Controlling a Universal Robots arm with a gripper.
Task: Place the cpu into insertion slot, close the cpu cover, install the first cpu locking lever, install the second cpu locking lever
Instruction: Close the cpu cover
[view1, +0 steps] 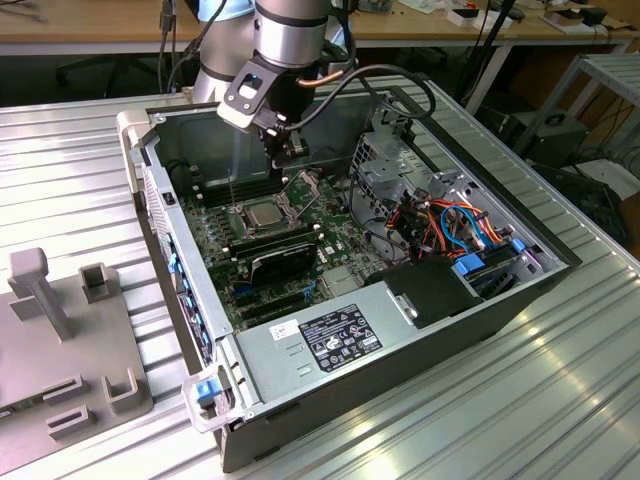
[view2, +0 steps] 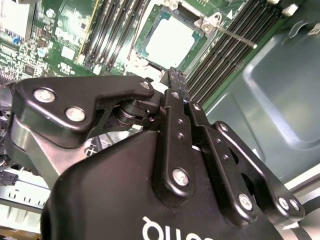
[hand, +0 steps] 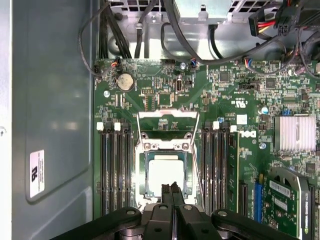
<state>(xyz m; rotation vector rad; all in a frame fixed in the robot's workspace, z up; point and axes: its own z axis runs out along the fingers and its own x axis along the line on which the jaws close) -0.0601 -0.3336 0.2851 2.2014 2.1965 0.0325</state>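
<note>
The cpu (hand: 165, 172) lies silvery side up in the insertion slot (hand: 143, 175), also seen in the exterior view as cpu (view1: 262, 213). The cpu cover (hand: 167, 116) is swung open and back from the socket, green board showing through its window; it stands tilted up in the exterior view (view1: 306, 187). A thin wire locking lever (view2: 234, 36) sticks out unlatched beside the socket. My gripper (hand: 173, 189) hovers over the socket's edge, its fingers shut together with nothing between them; it hangs just above the cover in the exterior view (view1: 286, 150).
Long black memory slots (hand: 116, 170) flank the socket on both sides. A silver heatsink (hand: 295, 133) and an expansion card (view1: 282, 258) lie nearby. The case walls (view1: 160, 190), drive cage (view1: 395, 165) and cable bundle (view1: 450, 225) hem in the board. A grey fixture (view1: 60, 340) sits outside.
</note>
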